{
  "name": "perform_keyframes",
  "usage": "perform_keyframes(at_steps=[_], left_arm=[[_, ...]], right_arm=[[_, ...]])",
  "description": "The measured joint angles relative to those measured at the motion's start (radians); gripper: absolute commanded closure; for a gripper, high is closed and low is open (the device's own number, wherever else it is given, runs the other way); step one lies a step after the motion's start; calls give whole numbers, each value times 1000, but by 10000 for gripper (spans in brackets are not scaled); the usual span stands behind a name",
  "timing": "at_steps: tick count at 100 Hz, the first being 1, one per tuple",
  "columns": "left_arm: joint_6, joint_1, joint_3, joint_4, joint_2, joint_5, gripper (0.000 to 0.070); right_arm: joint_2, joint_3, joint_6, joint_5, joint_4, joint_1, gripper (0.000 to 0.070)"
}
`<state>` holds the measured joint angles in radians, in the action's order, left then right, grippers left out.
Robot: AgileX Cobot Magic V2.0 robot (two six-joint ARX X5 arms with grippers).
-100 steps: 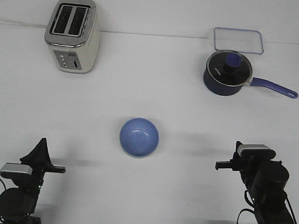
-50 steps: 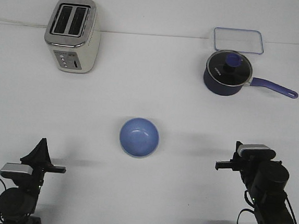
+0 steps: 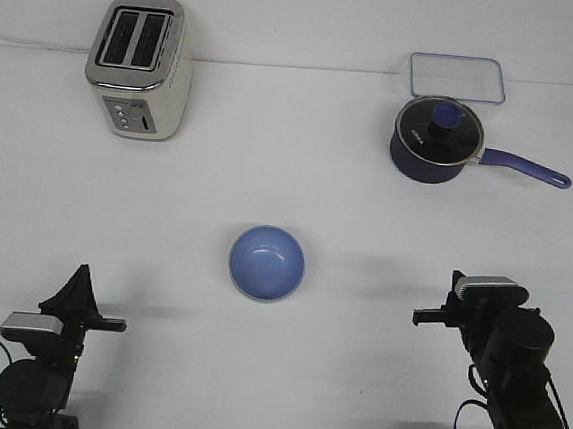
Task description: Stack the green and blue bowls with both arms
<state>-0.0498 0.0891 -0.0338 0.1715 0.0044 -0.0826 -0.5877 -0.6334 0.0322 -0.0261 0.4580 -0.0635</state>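
Note:
The light blue bowl (image 3: 266, 262) sits upright on the white table (image 3: 289, 185), near the middle. A thin pale edge shows under its near side; I cannot tell whether that is the green bowl, and no separate green bowl is in view. My left gripper (image 3: 81, 275) is at the near left, far from the bowl, its black fingers together in a point and empty. My right arm (image 3: 502, 334) is at the near right, also away from the bowl. Its gripper (image 3: 456, 283) is mostly hidden behind the silver-grey wrist block.
A cream and silver toaster (image 3: 139, 66) stands at the back left. A dark blue lidded saucepan (image 3: 437, 139) with a long handle is at the back right. A clear rectangular lid (image 3: 457, 77) lies behind it.

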Motion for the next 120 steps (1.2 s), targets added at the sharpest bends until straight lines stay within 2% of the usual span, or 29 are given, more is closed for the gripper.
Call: perform_keyframes(at_steps=[17, 47, 81, 120], left_arm=[[0, 0, 0, 0, 0, 0, 689], [0, 0, 0, 0, 0, 0, 689], [0, 0, 0, 0, 0, 0, 689], [0, 0, 0, 0, 0, 0, 689]], right_arm=[[73, 38, 0, 0, -49, 0, 700], [341, 322, 0, 0, -340, 5, 700], [584, 480, 0, 0, -349, 58, 700], [586, 573, 0, 0, -461, 71, 700]])
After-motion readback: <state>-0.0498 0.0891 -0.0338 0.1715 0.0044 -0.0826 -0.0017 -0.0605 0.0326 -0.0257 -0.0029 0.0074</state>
